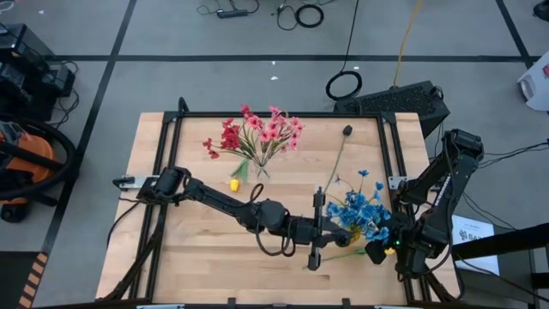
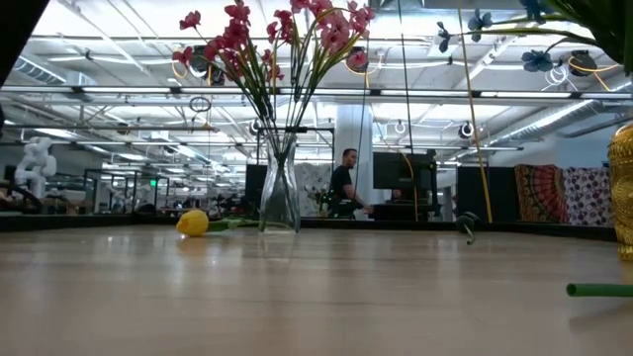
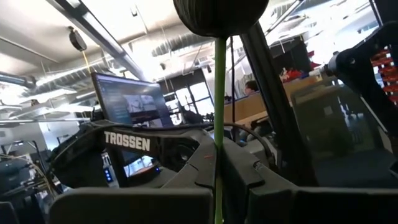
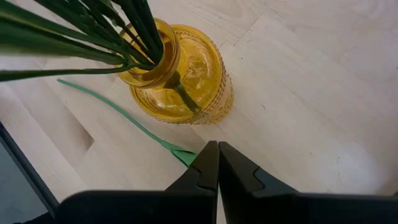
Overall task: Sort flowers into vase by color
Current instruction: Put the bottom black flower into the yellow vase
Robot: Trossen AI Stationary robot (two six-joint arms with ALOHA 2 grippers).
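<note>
We are pinching the long green stem of the dark bud (image 1: 346, 131) with our left gripper (image 1: 316, 251), beside the yellow vase (image 4: 186, 81) holding blue flowers (image 1: 364, 210). Our right gripper (image 4: 217, 163) is hovering pressed together near that vase. Pink and red flowers (image 1: 257, 133) are standing in the clear vase (image 2: 280, 193), with a yellow bud (image 1: 233, 184) lying near.

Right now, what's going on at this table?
The left gripper is shut on the long stem of the dark bud, holding it beside the yellow vase of blue flowers. The right gripper waits shut near that vase. Pink and red flowers already stand in the clear vase; a yellow bud lies loose.
</note>
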